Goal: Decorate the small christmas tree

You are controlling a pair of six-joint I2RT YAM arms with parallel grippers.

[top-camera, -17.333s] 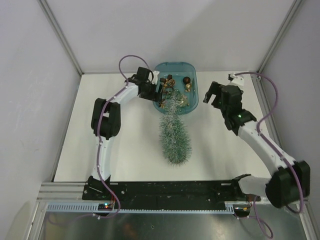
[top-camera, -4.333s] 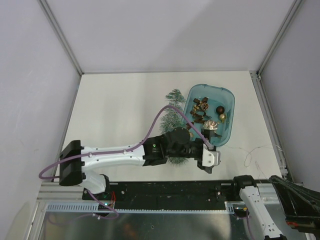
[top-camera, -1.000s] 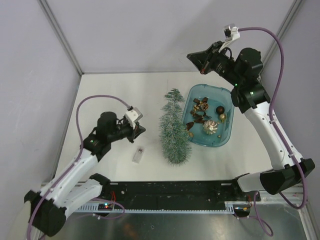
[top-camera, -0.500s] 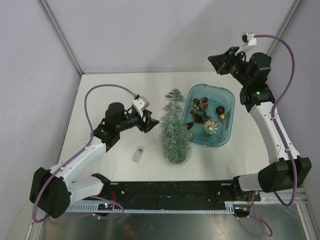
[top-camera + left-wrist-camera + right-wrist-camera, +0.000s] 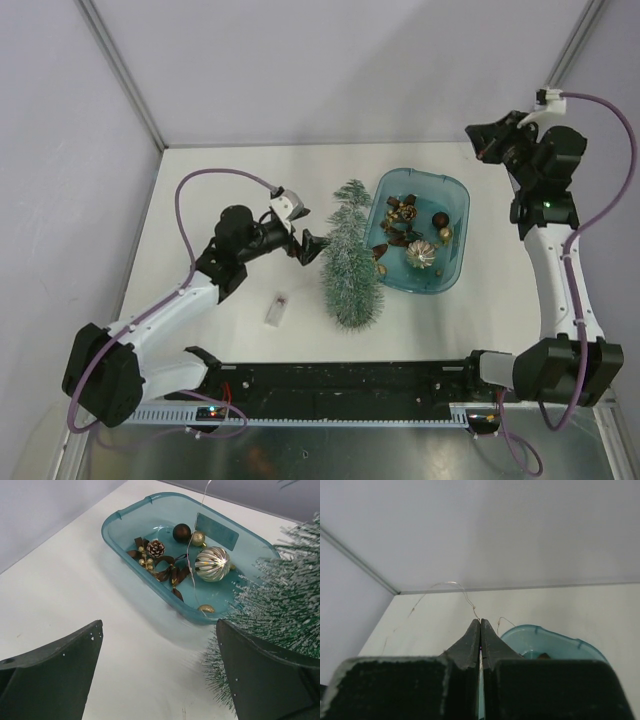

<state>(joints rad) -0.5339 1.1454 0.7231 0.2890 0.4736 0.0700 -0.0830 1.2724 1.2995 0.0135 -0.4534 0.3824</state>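
The left gripper (image 5: 159, 630) stands wide open, nothing between its dark fingers (image 5: 55, 675), well above the white table (image 5: 450, 320). Just beside its right-hand finger bristles the small christmas tree (image 5: 282, 600), frosted green. In the top view its narrow tip points away from the arm bases and its wide end toward them, but whether it stands or lies I cannot tell. Ahead of the open jaws, past the tree's flank, sits the blue tray (image 5: 120, 532). It holds a ribbed silver ball (image 5: 212, 564), a pine cone (image 5: 156, 548), a dark brown ball (image 5: 181, 532), a gold ball (image 5: 198, 538) and a sprig of brown leaves (image 5: 170, 575). A thin wire (image 5: 192, 545) runs up out of the tray and off the top of the wrist view. Behind the left gripper, toward its base, a small clear packet (image 5: 277, 308) lies on the table. The right gripper (image 5: 480, 622) is raised above the table beyond the tray's far right corner. Its fingertips are pressed together on the thin wire, which loops away from them to the left, and the tray lies below and ahead of it.
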